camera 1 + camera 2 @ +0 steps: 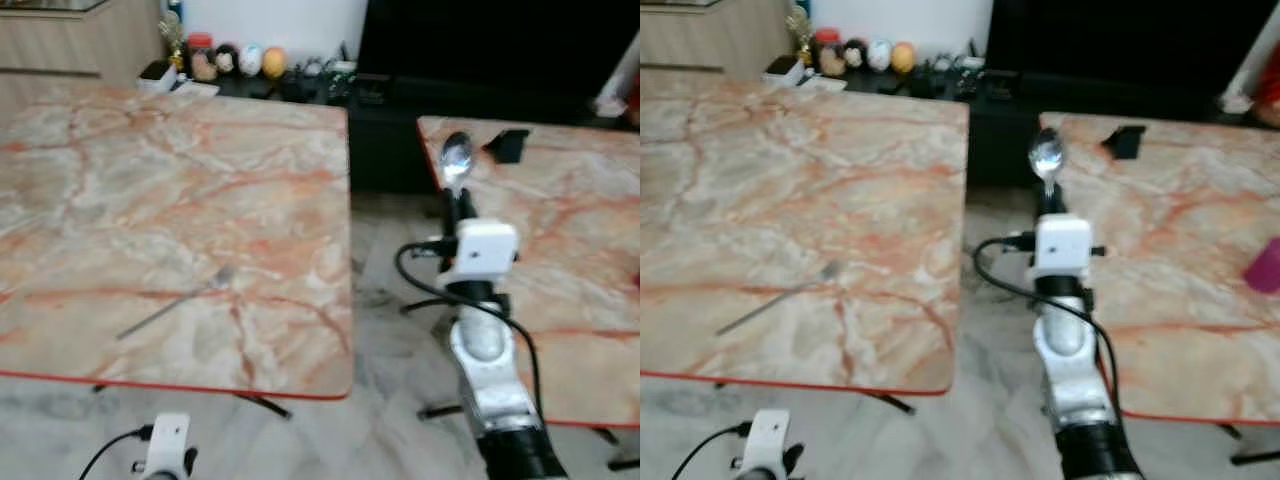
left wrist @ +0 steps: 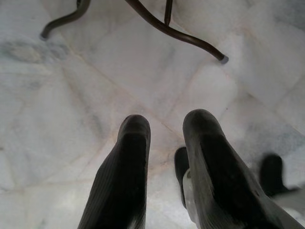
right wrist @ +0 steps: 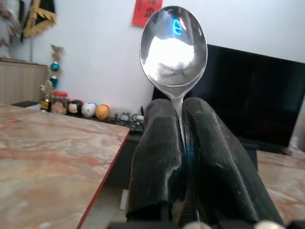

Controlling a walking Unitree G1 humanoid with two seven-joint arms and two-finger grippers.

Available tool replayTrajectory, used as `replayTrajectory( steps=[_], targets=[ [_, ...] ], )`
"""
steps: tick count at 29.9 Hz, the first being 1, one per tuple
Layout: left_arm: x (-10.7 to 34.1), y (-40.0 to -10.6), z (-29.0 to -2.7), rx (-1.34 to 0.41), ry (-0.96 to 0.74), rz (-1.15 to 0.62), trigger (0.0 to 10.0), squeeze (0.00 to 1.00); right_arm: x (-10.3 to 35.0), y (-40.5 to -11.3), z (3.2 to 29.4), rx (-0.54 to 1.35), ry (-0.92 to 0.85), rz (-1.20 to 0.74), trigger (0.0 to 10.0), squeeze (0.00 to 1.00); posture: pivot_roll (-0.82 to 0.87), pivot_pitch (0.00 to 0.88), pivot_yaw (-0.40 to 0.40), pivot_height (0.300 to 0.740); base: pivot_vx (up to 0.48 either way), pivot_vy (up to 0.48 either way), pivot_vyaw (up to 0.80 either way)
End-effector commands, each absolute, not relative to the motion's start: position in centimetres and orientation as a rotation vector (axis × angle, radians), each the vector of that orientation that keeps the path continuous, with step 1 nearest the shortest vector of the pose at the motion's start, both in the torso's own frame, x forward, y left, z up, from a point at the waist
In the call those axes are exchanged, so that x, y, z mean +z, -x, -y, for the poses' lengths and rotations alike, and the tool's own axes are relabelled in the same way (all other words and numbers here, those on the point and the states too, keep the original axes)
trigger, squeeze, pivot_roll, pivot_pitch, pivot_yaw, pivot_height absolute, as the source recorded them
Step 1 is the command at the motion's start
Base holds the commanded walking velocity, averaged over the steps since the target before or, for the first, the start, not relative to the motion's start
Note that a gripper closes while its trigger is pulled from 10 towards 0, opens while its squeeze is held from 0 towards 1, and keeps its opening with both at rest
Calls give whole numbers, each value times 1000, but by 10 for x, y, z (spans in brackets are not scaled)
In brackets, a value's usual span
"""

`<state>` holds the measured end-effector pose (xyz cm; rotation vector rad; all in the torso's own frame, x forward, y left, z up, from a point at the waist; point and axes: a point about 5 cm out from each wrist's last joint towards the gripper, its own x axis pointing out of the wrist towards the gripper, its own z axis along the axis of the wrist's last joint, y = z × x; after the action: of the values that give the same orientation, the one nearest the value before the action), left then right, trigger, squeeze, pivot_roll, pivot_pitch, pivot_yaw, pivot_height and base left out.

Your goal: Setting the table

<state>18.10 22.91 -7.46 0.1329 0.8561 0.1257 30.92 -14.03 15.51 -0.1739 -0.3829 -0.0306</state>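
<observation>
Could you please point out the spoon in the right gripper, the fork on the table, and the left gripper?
spoon [image 3: 173, 45]: right wrist view, middle of its bowl.
fork [image 1: 170, 305]: left eye view, middle of its handle.
left gripper [image 2: 167, 126]: left wrist view, midway between its fingertips.

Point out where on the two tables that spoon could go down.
The right gripper holds the spoon above the gap between the tables. The left table is bare all round the fork. The right table is bare in its middle, between the black thing at the back and a pink thing.
</observation>
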Motion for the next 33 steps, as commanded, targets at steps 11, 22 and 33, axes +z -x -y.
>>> replayTrajectory(
  steps=[11, 22, 33],
  targets=[
    [-77, -180, -224, 104, -129, -877, 10000, 0, 158, -309, 146, -49, 192, 396, 10000, 0, -38, 0, -21, 740, 0, -340, 0],
    [-76, -180, -226, 91, -152, -877, 10000, 0, 160, -308, 145, -48, 197, 406, 10000, 0, -48, 0, -6, 740, 0, -332, 0],
    [-76, -180, -226, 97, -150, -877, 10000, 0, 160, -309, 143, -39, 202, 402, 10000, 0, -44, 0, -12, 740, 0, -329, 0]
  ],
)
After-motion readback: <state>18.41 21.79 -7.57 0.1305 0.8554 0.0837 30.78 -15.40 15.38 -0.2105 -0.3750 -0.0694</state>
